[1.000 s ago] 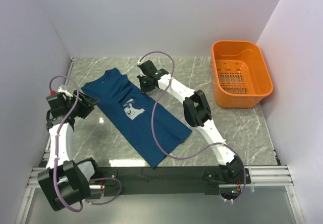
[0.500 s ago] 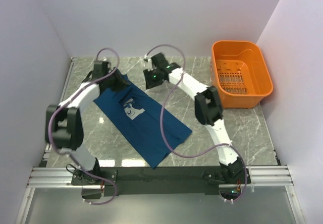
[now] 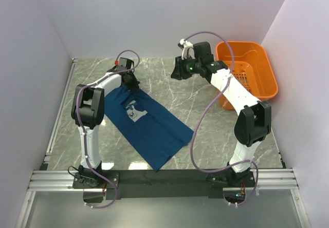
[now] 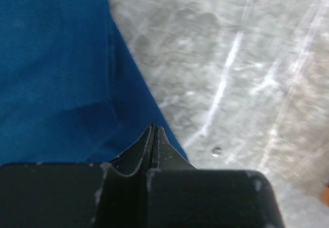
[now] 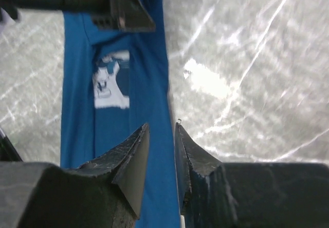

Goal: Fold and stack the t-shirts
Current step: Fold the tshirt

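Within the last second the left arm has been swung from the left edge of the surface [image 3: 216, 130] across to the far end of the shirt [image 3: 149, 122]. There the left fingers [image 4: 153, 131] have been shut, tips pressed together right at the cloth's edge. Whether cloth is actually pinched between them cannot be made out from the wrist view. Over the same span the right fingers [image 3: 177, 74] have been taken off the shirt's far end and lifted toward the far right corner, near the orange basket [image 3: 241, 102]. They are seen standing slightly apart with nothing between them. The shirt is laid as a long strip running diagonally from the far left of the surface toward the middle of the near edge, with the pale print [image 3: 134, 111] facing up (the sleeve once spread out on the left is no longer seen, though the left arm now lies across that side). It is judged that the far end has been handed over to the left arm, and that a fold toward the near end is probably being prepared. No stack has yet been begun.
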Motion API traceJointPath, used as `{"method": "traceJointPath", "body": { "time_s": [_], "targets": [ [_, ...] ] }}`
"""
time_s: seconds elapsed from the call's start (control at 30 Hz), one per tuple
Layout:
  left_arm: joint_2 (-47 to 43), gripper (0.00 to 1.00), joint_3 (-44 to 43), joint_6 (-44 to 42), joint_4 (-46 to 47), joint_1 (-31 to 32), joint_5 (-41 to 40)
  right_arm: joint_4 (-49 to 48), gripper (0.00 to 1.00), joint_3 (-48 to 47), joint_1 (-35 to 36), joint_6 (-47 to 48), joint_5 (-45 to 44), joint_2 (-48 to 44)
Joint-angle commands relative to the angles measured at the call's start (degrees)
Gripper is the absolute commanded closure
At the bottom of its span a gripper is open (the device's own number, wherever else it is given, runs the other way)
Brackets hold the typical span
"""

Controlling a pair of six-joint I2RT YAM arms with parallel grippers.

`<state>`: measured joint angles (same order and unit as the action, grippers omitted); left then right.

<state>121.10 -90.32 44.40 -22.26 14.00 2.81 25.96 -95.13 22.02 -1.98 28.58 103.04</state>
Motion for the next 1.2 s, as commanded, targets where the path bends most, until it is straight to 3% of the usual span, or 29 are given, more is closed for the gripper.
{"method": "traceJointPath", "body": {
  "time_s": [0.0, 0.43, 1.17],
  "targets": [
    [1.0, 0.99, -5.3, -1.7, -3.9, 0.9, -4.5, -1.3, 0.66, 3.7, -1.7, 0.5, 2.6, -1.5],
    [9.6, 0.99, -11.9, -5.2, -12.4, 1.4, -5.5, -2.3, 0.66, 6.5, -6.5, -1.8, 4.2, -3.8],
    [25.5, 0.99, -34.8, -10.8, -14.0, 10.9, 10.7, -4.2, 0.66, 12.1, -10.3, -1.7, 4.4, -8.2]
  ]
}}
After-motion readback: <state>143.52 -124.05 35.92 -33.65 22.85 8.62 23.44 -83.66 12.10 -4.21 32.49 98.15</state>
